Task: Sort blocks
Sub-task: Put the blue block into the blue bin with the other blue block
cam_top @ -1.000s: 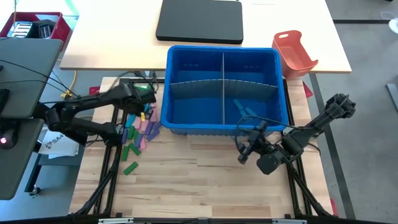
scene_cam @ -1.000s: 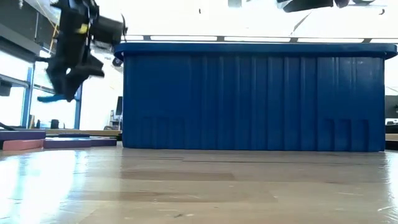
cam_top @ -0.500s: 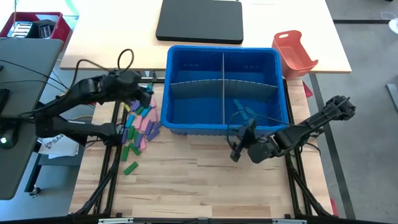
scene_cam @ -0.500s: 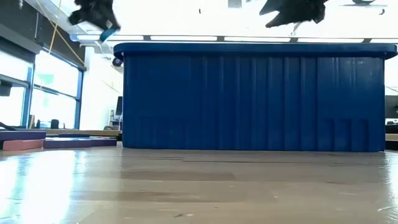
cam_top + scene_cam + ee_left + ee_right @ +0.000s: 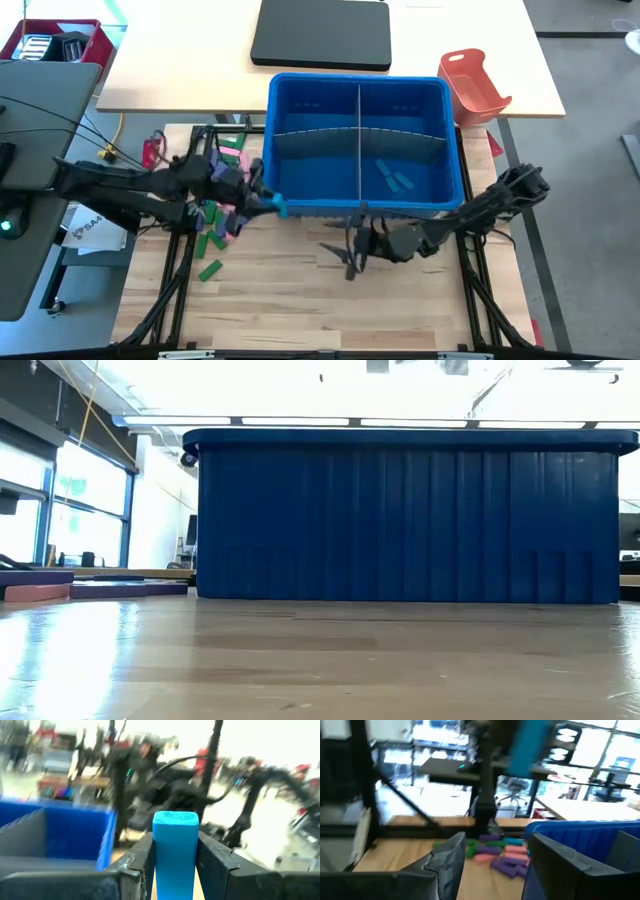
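The blocks (image 5: 224, 200) lie in a mixed pile of green, pink, purple and blue on the wood, left of the blue bin (image 5: 300, 110). Three blue blocks (image 5: 392, 175) lie in the bin's right half. My left gripper (image 5: 268, 203) is level by the bin's near left corner, shut on a blue block (image 5: 279, 208). My right gripper (image 5: 348, 257) is open and holds nothing, in front of the bin's near wall. Its wrist view looks toward the pile (image 5: 495, 852). My left gripper pinches the blue block's two flat sides (image 5: 175, 865) between its two fingers. The block's free end (image 5: 175, 820) sticks out past the fingertips. The fingers are level and point toward the table's right. The block is lifted clear of the table.
A grey divider (image 5: 358, 140) splits the bin into compartments. An orange-red tray (image 5: 472, 85) stands at the bin's far right, and a black flat case (image 5: 322, 35) lies beyond the bin. In the low view the bin's near wall (image 5: 400, 520) fills the middle.
My left gripper has risen from over the pile with the blue block, turned from pointing down to level, and swung toward the bin's near left corner. My right gripper has moved toward the table's left along the bin's near wall, still open.
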{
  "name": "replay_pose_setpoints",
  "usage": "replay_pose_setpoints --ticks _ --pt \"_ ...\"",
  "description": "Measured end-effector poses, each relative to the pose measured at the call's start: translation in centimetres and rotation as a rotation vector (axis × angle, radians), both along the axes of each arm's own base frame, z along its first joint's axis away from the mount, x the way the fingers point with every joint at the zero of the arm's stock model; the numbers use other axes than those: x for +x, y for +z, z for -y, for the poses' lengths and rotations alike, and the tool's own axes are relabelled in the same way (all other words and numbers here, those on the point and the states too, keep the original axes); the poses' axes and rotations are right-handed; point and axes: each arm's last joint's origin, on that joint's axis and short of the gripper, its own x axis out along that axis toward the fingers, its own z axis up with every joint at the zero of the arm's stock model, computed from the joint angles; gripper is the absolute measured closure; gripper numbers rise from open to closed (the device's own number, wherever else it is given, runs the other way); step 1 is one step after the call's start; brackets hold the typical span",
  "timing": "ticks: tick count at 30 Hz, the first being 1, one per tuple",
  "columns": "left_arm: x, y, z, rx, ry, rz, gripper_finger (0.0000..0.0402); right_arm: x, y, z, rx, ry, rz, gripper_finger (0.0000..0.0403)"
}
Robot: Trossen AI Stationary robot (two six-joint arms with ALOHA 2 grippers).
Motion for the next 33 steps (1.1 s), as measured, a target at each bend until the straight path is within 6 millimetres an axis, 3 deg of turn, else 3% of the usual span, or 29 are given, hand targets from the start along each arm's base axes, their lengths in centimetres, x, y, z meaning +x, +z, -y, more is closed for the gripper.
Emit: replay_pose_setpoints --ticks 7,13,20,33 --pt "2.6 -2.7 2.4 0.065 -0.088 0.077 0.0295 1.7 0.3 2.1 0.13 0.055 0.087 0.019" --pt "4.2 -4.0 2.7 0.057 0.067 0.028 0.0295 2.5 1.7 2.3 0.083 0.064 0.048 0.019" --pt "5.0 -4.4 2.7 0.04 0.115 0.056 0.0295 2.9 2.0 2.6 0.08 -0.007 -0.056 0.019" --pt "5.1 -4.4 3.4 0.028 0.124 0.071 0.0293 3.4 1.2 2.9 0.115 -0.046 -0.074 0.019"
